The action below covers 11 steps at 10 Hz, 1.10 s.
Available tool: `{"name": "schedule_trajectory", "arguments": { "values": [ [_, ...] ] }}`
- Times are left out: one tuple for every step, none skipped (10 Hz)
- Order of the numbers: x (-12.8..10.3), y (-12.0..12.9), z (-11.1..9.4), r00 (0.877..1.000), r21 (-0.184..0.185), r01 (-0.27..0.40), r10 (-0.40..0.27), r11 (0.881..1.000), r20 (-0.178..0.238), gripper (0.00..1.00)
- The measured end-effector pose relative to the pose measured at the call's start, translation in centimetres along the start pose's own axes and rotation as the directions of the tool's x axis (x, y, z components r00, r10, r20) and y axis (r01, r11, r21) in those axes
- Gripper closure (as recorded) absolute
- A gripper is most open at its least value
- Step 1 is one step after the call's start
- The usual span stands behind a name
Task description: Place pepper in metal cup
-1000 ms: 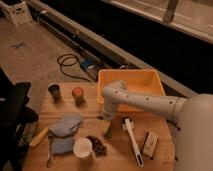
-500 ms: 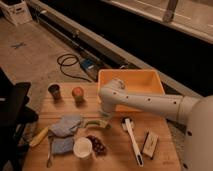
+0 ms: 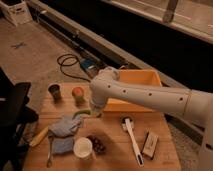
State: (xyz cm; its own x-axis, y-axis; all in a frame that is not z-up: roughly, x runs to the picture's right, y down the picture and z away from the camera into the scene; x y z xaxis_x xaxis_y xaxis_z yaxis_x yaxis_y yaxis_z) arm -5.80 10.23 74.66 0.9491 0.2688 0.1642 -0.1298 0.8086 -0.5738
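Note:
The green pepper (image 3: pixel 83 113) sticks out to the left of my gripper (image 3: pixel 95 112), which is shut on its right end and holds it well above the wooden table (image 3: pixel 107 160), left of centre. The arm reaches in from the right. The dark grey metal cup (image 3: pixel 54 91) stands upright at the table's back left, apart from the gripper, up and to the left of it. A cup with an orange inside (image 3: pixel 78 94) stands between the metal cup and the arm.
An orange bin (image 3: pixel 145 80) sits at the back behind the arm. Blue cloths (image 3: pixel 64 127), a yellow elongated object (image 3: pixel 39 136), a white cup (image 3: pixel 83 147) and dark grapes (image 3: pixel 98 145) lie front left. A white brush (image 3: pixel 133 141) and a small box (image 3: pixel 149 144) lie front right.
The gripper came down onto the pepper, then rose and shifted a little left toward the back of the table with the pepper in it.

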Motion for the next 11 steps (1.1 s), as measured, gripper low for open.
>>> {"name": "schedule_trajectory", "arguments": {
  "values": [
    [-0.3, -1.1, -0.2, 0.999, 0.012, 0.005, -0.005, 1.000, 0.033, 1.00],
    [-1.2, -2.5, -0.5, 0.997, 0.026, 0.016, -0.018, 1.000, 0.080, 1.00],
    [-1.9, -3.4, -0.8, 0.993, 0.037, 0.025, -0.029, 0.999, 0.113, 1.00],
    [-2.4, -4.3, -1.1, 0.990, 0.048, 0.031, -0.037, 0.998, 0.135, 1.00],
    [-3.7, -5.5, -1.4, 0.985, 0.065, 0.048, -0.058, 0.997, 0.163, 1.00],
    [-6.1, -7.2, -2.1, 0.976, 0.093, 0.078, -0.095, 0.993, 0.195, 1.00],
    [-7.5, -8.0, -2.5, 0.971, 0.107, 0.094, -0.115, 0.990, 0.211, 1.00],
    [-9.1, -8.9, -2.8, 0.963, 0.117, 0.109, -0.134, 0.987, 0.235, 1.00],
    [-10.2, -9.5, -3.0, 0.956, 0.124, 0.117, -0.146, 0.985, 0.253, 1.00],
    [-10.2, -9.6, -3.1, 0.956, 0.125, 0.115, -0.144, 0.985, 0.254, 1.00],
    [-10.1, -9.6, -3.1, 0.957, 0.125, 0.114, -0.143, 0.986, 0.254, 1.00]
  ]
}}
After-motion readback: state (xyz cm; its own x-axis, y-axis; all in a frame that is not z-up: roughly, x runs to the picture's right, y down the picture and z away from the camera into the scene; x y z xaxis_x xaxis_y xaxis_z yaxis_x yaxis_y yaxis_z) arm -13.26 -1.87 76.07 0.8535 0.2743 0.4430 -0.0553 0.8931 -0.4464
